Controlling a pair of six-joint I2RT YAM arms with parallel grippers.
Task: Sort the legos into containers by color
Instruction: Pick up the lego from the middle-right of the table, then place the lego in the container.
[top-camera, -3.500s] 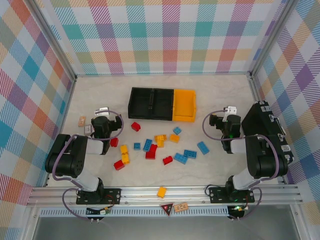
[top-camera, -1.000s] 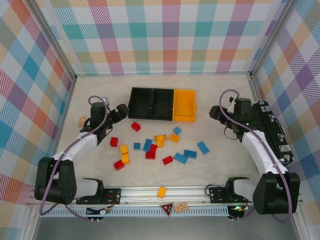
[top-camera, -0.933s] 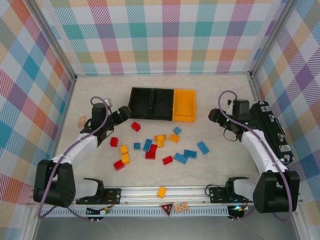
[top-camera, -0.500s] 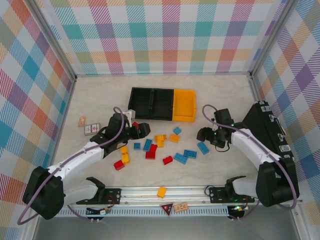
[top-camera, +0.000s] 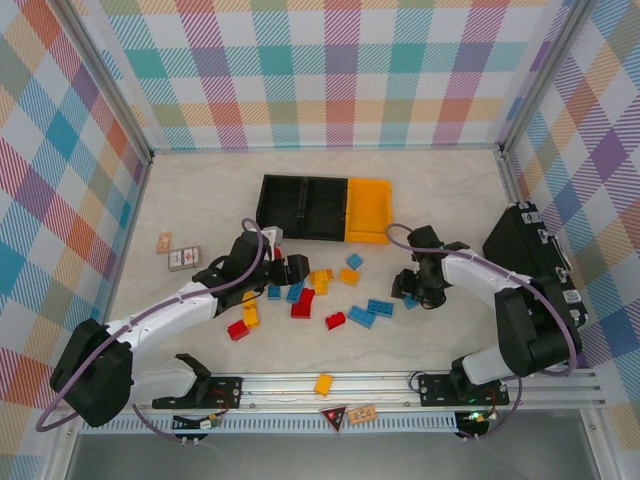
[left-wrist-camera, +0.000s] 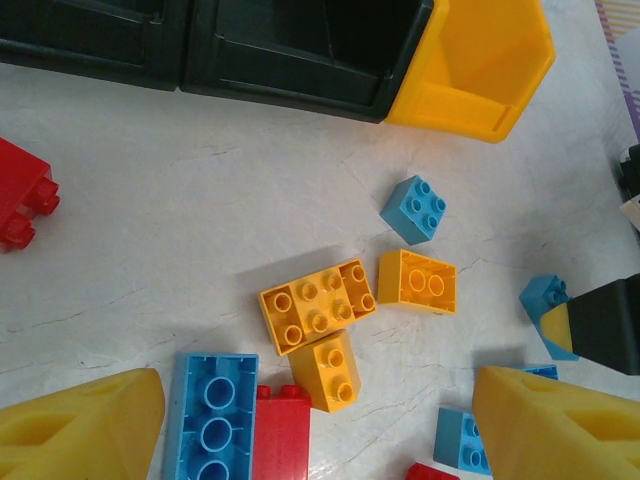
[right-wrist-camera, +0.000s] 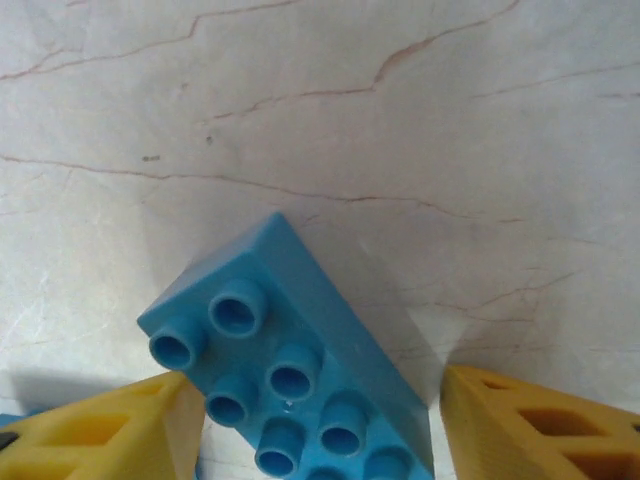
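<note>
Red, yellow-orange and blue legos lie scattered mid-table around a yellow cluster (top-camera: 320, 277). The containers, two black bins (top-camera: 302, 207) and a yellow-orange one (top-camera: 368, 210), stand behind them. My left gripper (top-camera: 295, 270) hovers open above the pile. Its yellow fingers (left-wrist-camera: 85, 425) straddle a long blue brick (left-wrist-camera: 210, 415), a red one (left-wrist-camera: 281, 437) and a yellow one (left-wrist-camera: 332, 371). My right gripper (top-camera: 408, 290) is low on the table, open. Its fingers (right-wrist-camera: 545, 420) closely bracket a blue lego (right-wrist-camera: 290, 370) lying diagonally, with a thin gap at the right.
A large black case (top-camera: 530, 265) fills the right side beside my right arm. Two small cards (top-camera: 163, 243) (top-camera: 183, 258) lie at the left. One yellow brick (top-camera: 323, 384) sits on the front rail. A small blue brick (left-wrist-camera: 414, 209) lies near the yellow bin (left-wrist-camera: 470, 60).
Both arms swung inward from the sides to the pile. My left gripper came over the yellow cluster. My right gripper dropped around the blue brick, its jaws narrowing.
</note>
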